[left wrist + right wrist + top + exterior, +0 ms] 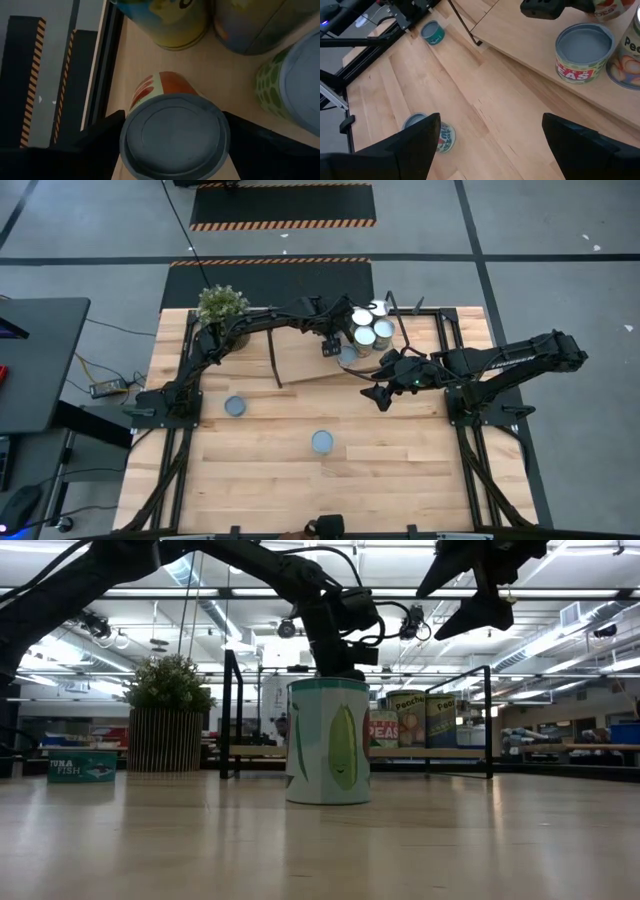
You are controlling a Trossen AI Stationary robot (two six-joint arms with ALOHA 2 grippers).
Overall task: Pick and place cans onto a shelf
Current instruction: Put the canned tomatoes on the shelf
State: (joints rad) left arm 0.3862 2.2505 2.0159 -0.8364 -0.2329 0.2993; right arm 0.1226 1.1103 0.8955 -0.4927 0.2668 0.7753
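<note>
The left hand (331, 340) reached over the shelf (310, 360), beside the cluster of cans (372, 327) standing at the shelf's far right corner. In the left wrist view its fingers (95, 137) sat on either side of a red-and-cream can (172, 132) with a bluish-grey lid, upright on the shelf board; the fingers flanked it closely, though I cannot tell whether they were actually pinching it. Four more cans stood just beyond it on the shelf.

The right hand (383, 392) hovered above the tabletop (260, 480) just off the shelf's front right edge, its fingers (415, 145) spread wide and holding nothing. Its wrist camera showed a peas can (583, 52) on the shelf board near that edge.

Two cans remained on the tabletop, well apart from the shelf: a flat tuna can (235, 407) toward the shelf's left front, and a taller can (322, 442) with a green vegetable on its label nearer the tabletop's middle. A potted plant (221, 308) stood at the shelf's far left corner.
</note>
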